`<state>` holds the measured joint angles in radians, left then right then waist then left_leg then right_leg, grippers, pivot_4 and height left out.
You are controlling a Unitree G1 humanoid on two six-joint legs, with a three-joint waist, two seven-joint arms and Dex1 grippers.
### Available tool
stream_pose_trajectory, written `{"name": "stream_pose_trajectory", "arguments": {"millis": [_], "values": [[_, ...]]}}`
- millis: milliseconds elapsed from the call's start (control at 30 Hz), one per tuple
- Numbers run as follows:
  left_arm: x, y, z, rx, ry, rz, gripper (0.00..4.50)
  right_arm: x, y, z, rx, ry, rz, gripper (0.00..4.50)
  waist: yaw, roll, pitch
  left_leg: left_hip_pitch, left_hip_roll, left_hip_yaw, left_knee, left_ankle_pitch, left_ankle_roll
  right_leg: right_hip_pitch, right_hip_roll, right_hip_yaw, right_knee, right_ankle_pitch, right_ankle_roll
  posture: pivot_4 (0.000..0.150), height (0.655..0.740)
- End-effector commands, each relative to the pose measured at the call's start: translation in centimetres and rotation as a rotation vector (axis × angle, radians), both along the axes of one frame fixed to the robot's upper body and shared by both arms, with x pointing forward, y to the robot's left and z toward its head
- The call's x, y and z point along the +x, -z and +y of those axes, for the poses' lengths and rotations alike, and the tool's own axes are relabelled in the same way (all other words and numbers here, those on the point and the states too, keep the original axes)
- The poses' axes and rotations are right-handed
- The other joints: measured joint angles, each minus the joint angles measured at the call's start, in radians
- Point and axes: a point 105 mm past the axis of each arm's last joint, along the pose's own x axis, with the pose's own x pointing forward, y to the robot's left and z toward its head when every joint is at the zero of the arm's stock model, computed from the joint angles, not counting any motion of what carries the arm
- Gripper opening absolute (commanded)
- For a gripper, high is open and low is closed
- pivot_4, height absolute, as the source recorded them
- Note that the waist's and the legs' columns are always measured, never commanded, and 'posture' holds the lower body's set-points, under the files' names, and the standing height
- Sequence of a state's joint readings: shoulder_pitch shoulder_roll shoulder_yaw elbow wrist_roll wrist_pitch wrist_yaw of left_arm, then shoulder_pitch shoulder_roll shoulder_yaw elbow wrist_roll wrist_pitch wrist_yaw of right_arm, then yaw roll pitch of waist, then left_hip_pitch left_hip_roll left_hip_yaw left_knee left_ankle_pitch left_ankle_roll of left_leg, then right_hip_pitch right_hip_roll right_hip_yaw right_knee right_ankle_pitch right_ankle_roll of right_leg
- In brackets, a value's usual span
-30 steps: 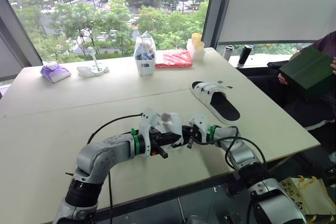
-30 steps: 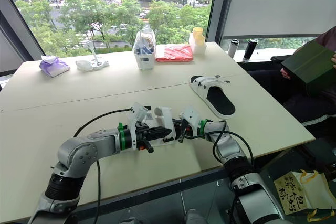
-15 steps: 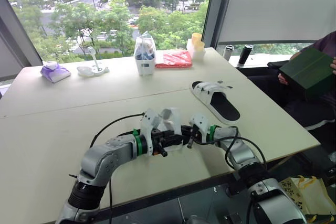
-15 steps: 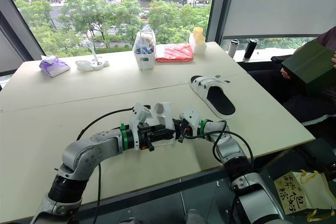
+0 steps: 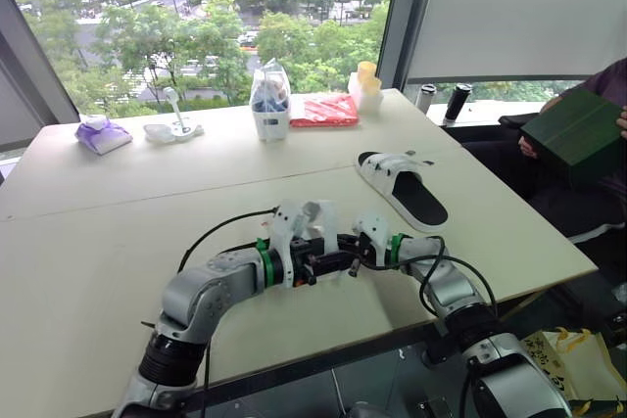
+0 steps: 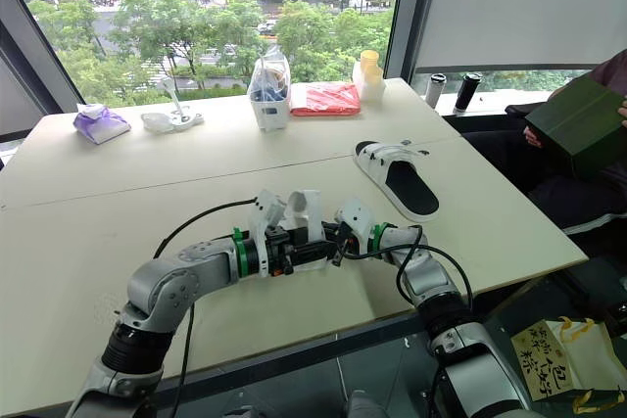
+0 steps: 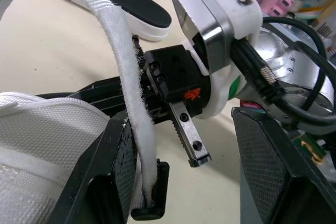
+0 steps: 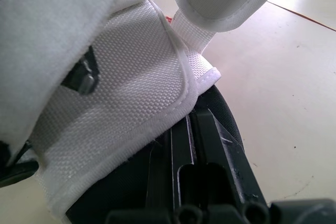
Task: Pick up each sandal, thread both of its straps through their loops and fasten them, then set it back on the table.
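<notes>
Fingers (image 7: 119,174) of the left end effector (image 5: 313,263) are standing wide apart, gripping nothing, while the loose white strap (image 7: 127,93) is hanging lengthwise against one of them. Just beyond, the right end effector (image 5: 353,261) is facing it tip to tip, its grip impossible to tell, and the sandal (image 7: 47,129) is sitting between the two. The left is looking nearer the strap end; the second sandal (image 5: 404,188) is lying farther out on the tabletop (image 5: 118,242), beyond the right
</notes>
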<state>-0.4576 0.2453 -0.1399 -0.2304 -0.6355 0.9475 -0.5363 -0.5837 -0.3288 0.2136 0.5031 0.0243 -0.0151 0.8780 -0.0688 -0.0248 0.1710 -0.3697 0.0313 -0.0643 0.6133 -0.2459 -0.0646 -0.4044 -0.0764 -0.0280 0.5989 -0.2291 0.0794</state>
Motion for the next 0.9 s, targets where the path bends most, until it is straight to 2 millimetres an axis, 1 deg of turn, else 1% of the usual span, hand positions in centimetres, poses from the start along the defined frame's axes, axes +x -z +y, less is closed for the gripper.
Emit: {"name": "stream_pose_trajectory", "arguments": {"millis": [33,67,167,200,300,400,433,500,633,767,900], "values": [[0.5,-0.9,-0.6,-0.016,0.006,-0.017,2.30,-2.5,6.7,-0.5,-0.124,0.009,0.221,0.00,0.001,0.000,0.000,0.000,0.000,0.000,0.000,0.000,0.000,0.000,0.000,0.000,0.000,0.000,0.000,0.150,0.7400],[0.5,-1.0,-0.6,-0.018,0.004,-0.017,2.03,-2.5,6.7,-0.5,-0.124,0.009,0.221,0.00,0.000,0.000,0.000,0.000,0.000,0.000,0.000,0.000,0.000,0.000,0.000,0.000,0.000,0.000,0.000,0.150,0.7400],[0.6,-1.4,-0.5,-0.038,-0.001,-0.017,0.45,-2.6,6.8,-0.6,-0.125,0.012,0.223,0.00,0.000,0.000,0.000,0.000,0.000,0.000,0.000,0.000,0.000,0.000,0.000,0.000,0.000,0.000,0.000,0.150,0.7400],[0.7,-1.6,-0.5,-0.048,-0.011,-0.015,0.03,-2.6,6.8,-0.7,-0.125,0.012,0.224,0.00,0.000,0.000,0.000,0.000,0.000,0.000,0.000,0.000,0.000,0.000,0.000,0.000,0.000,0.000,0.000,0.150,0.7400],[0.8,-2.1,-0.3,-0.076,-0.024,0.007,0.03,-2.7,6.8,-0.6,-0.124,0.012,0.227,0.00,0.000,0.000,0.000,0.000,0.000,0.000,0.000,0.000,0.000,0.000,0.000,0.000,0.000,0.000,0.000,0.150,0.7400],[1.0,-2.1,0.0,-0.082,-0.040,0.032,0.03,-2.7,6.8,-0.4,-0.123,0.011,0.227,0.00,0.000,0.000,0.000,0.000,0.000,0.000,0.000,0.000,0.000,0.000,0.000,0.000,0.000,0.000,0.000,0.150,0.7400],[1.0,-1.9,0.0,-0.068,-0.042,0.033,0.03,-2.7,6.8,-0.4,-0.122,0.011,0.227,0.00,0.000,0.000,0.000,0.000,0.000,0.000,0.000,0.000,0.000,0.000,0.000,0.000,0.000,0.000,0.000,0.150,0.7400],[0.6,-0.7,0.4,0.013,-0.026,0.003,0.03,-2.6,6.8,-0.4,-0.122,0.011,0.226,0.00,-0.001,0.000,0.000,0.000,0.000,0.000,0.000,0.000,0.000,0.000,0.000,0.000,0.000,0.000,0.000,0.150,0.7400],[-0.7,1.0,1.0,0.126,0.039,-0.054,0.03,-2.6,6.9,-0.4,-0.122,0.013,0.226,0.00,-0.001,0.001,-0.001,0.001,0.000,0.000,-0.002,0.000,0.000,0.000,0.001,0.000,0.001,0.000,0.000,0.150,0.7400],[-0.5,1.7,1.8,0.179,0.039,-0.090,0.03,-2.6,6.9,-0.5,-0.124,0.014,0.227,0.00,-0.001,0.002,-0.003,0.002,0.001,-0.001,-0.002,0.000,0.000,0.000,0.001,0.000,0.001,0.000,0.000,0.150,0.7400],[-0.3,2.3,1.9,0.228,0.057,-0.104,0.03,-2.7,6.9,-0.5,-0.123,0.014,0.228,0.00,-0.001,0.002,-0.003,0.001,0.001,-0.001,-0.002,0.000,0.000,0.000,0.001,0.000,0.000,0.000,0.000,0.150,0.7400]]}}
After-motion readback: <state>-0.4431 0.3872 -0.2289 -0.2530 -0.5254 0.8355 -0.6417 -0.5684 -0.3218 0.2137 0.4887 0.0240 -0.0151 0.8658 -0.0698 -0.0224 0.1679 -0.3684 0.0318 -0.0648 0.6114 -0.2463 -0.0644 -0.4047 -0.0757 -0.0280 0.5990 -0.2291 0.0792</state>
